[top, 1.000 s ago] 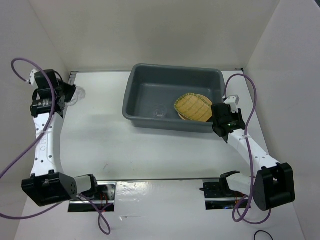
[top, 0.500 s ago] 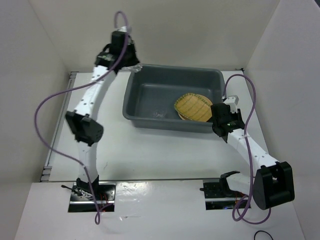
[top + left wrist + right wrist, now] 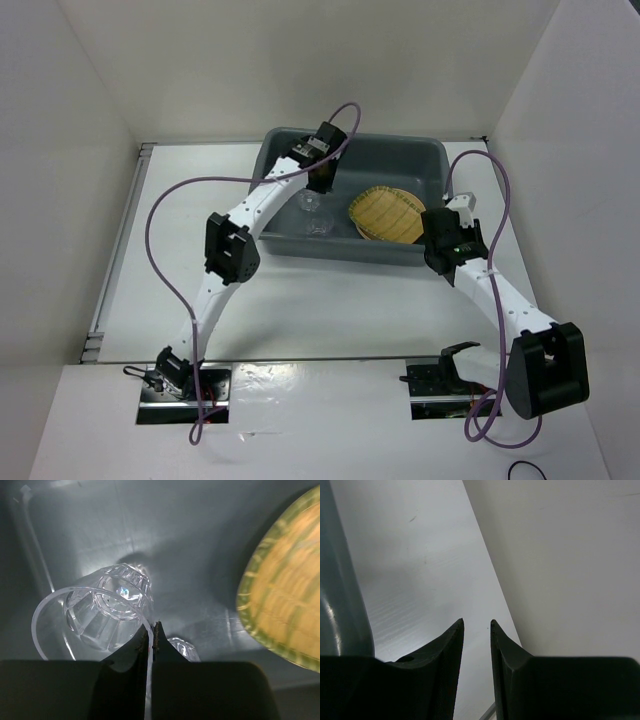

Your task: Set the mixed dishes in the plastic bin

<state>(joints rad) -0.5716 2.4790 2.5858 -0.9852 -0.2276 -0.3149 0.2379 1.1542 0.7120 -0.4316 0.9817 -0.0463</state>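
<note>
Nearest the arm bases, the right hand (image 3: 476, 623) is held low over the bench (image 3: 420, 570), just beside the near right corner of the plastic bin (image 3: 300, 245). Its jaws are parted and nothing is gripped between them. It is judged to be parked there, clear of the other arm's work.

Farther in, the left arm is stretched over the bin. The left hand (image 3: 152, 629) is clenched on the thin rim of a clear cup (image 3: 107, 610), which is pinched by one wall and hangs tilted above the bin floor. It is probably carried that way so it can be let go inside. A second cup (image 3: 184, 649) lies on the floor just below it. The bamboo tray (image 3: 285, 590) rests toward the bin's right end.

No brand, label or writing can be read anywhere.
</note>
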